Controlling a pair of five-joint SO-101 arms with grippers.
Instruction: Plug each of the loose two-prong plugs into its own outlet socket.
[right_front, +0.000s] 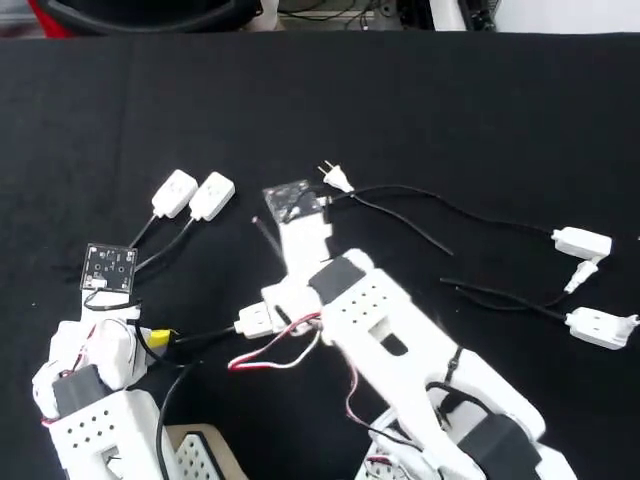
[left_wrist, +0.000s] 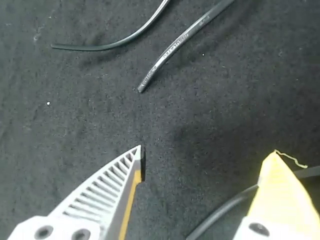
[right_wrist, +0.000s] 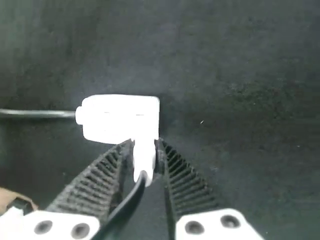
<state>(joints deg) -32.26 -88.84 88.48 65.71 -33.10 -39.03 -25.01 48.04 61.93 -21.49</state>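
Note:
My right gripper (right_wrist: 145, 146) is shut on a white two-prong plug (right_wrist: 145, 159). The plug's front rests against a white outlet socket (right_wrist: 120, 117) on the black cloth, and its prongs are hidden. The socket's cable runs off sideways. From above, the right arm's wrist (right_front: 300, 235) covers that spot. Just beyond it lies a loose plug (right_front: 335, 178), prongs bare. My left gripper (left_wrist: 207, 152) hangs open over bare cloth, holding nothing. One finger (left_wrist: 107, 192) is white and the other is yellow. Two cut cable ends (left_wrist: 140, 89) lie ahead of it.
Two white sockets (right_front: 175, 192) (right_front: 212, 196) lie side by side at the left. Two more (right_front: 582, 242) (right_front: 600, 326) lie at the right, with a small white plug (right_front: 578, 276) between them. Black cables (right_front: 420, 200) trail across the middle. The left arm (right_front: 90, 380) stands front left.

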